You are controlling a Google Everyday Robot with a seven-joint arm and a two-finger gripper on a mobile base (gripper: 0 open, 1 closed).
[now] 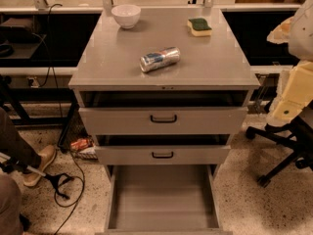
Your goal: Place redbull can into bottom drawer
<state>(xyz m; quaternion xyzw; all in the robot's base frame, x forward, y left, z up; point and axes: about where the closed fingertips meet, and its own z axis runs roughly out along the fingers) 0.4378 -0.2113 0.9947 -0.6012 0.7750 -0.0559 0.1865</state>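
The redbull can (pixel 160 59) is laid on the surface (pixel 215 65) before bowl (pixel 126 15) and sponge (pixel 199 26), bottom drawer (pixel 161 197) below, gripper (pixel 292 94) at right edge.

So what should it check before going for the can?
1. Bottom drawer pulled out: ok.
2. Room on the drawer floor for the can: ok.
3. Can in the open on the cabinet top, lying on its side: ok.
4. Bowl and sponge apart from the can: ok.
5. Gripper at the right edge, away from the can, ready to grasp: cannot tell.
6. Can in the drawer: not ok, not yet done.
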